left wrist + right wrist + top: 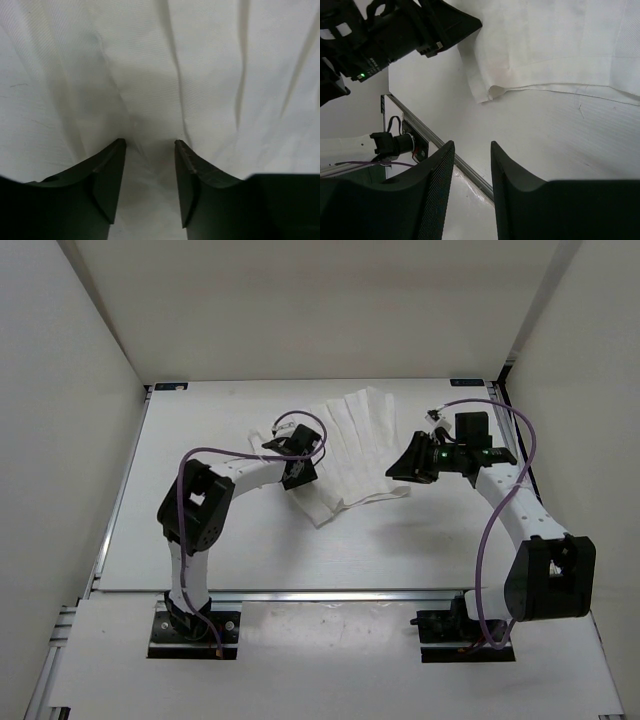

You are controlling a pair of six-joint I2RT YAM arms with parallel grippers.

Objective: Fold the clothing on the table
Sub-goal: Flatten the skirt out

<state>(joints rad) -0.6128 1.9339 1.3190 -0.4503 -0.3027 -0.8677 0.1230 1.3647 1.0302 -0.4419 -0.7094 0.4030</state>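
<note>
White walls (60, 390) enclose the flat matte white table (420, 550), whose middle carries the thin, creased white fabric garment (355, 445). The left gripper (150, 143) is down over it, jaws spread. The right gripper (472, 145) hovers beside its edge, jaws apart and empty. A shallow pinch could slip and bunch the cloth.

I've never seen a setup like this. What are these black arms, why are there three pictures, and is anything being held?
These are two robot arms bolted at the near edge of a white table. One picture looks down on both from above. The other two come from a small camera on each wrist, so the dark shapes at the bottom are that arm's own two fingers. A white pleated piece of clothing lies on the table, waiting to be folded. The left gripper sits low over the cloth, jaws apart around a crease, nothing clamped yet. The right gripper is open over bare table beside the cloth's edge, holding nothing.
</note>
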